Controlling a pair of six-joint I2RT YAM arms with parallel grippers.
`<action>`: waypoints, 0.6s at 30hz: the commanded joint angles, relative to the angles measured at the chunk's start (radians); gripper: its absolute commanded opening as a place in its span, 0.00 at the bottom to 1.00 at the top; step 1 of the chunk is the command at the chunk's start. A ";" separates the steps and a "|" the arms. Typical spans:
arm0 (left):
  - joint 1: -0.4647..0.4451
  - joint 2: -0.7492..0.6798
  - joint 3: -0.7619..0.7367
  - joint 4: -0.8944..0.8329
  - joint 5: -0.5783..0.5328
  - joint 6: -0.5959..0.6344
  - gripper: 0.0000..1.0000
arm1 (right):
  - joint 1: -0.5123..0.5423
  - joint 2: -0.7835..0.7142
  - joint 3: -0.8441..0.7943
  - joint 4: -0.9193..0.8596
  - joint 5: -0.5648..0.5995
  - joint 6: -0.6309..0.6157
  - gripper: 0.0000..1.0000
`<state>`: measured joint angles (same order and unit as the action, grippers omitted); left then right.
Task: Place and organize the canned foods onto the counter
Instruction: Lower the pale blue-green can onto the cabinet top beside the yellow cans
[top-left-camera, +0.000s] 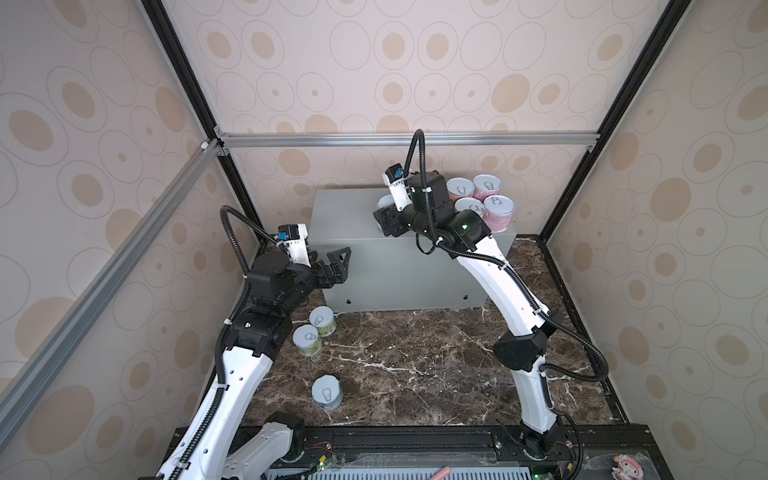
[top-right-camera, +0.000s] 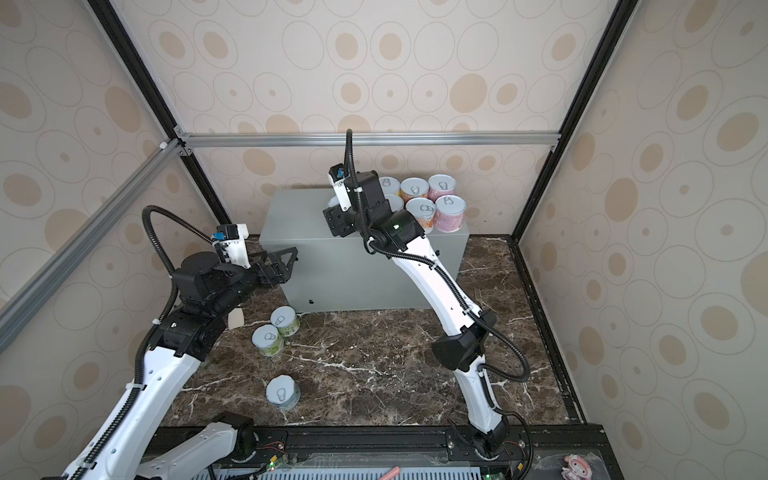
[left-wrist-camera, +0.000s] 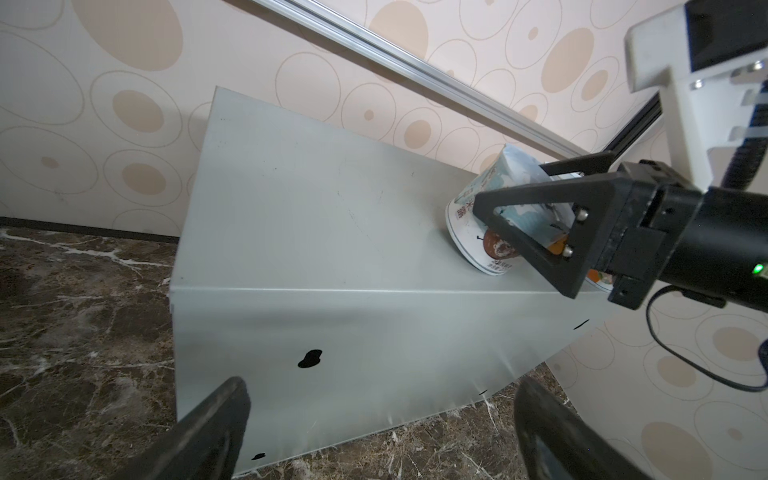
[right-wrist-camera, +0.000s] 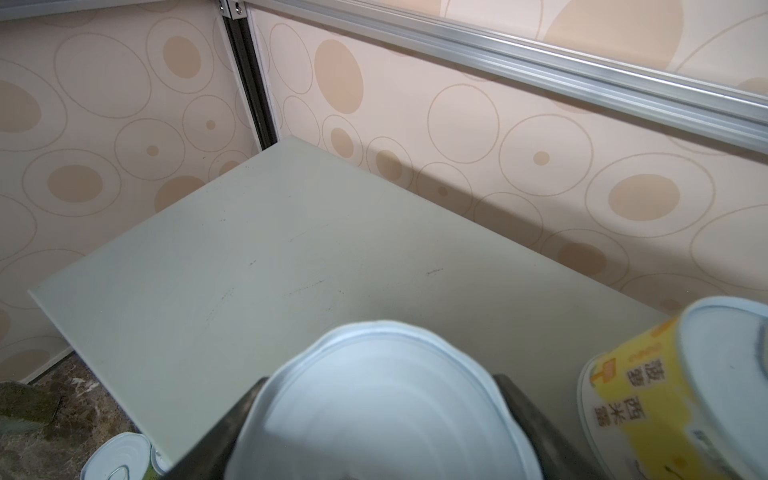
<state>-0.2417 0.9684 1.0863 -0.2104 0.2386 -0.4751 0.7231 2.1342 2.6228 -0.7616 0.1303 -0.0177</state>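
You were looking at two arms of one build. The left arm and the right arm each had curved white shells between black joint housings. Small dark holes dotted the white shells. A black ribbed hose ran along each arm, fastened with white cable ties. Each wrist bore a white camera bracket with a blue connector. The right gripper had black open triangular fingers, the near one fixed with two silver screws. A green light showed on its black housing.
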 joint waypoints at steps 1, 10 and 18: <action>-0.007 -0.015 0.013 0.009 -0.016 0.027 0.99 | -0.005 -0.008 -0.007 0.057 0.015 -0.033 0.83; -0.017 0.025 0.082 -0.025 0.003 0.078 0.99 | -0.005 -0.027 -0.022 0.068 0.014 -0.042 0.89; -0.091 0.130 0.199 -0.115 0.029 0.187 0.99 | -0.005 -0.080 -0.023 0.065 -0.015 -0.038 0.91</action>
<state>-0.3119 1.0782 1.2346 -0.2783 0.2520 -0.3637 0.7223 2.1258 2.6026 -0.7120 0.1276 -0.0422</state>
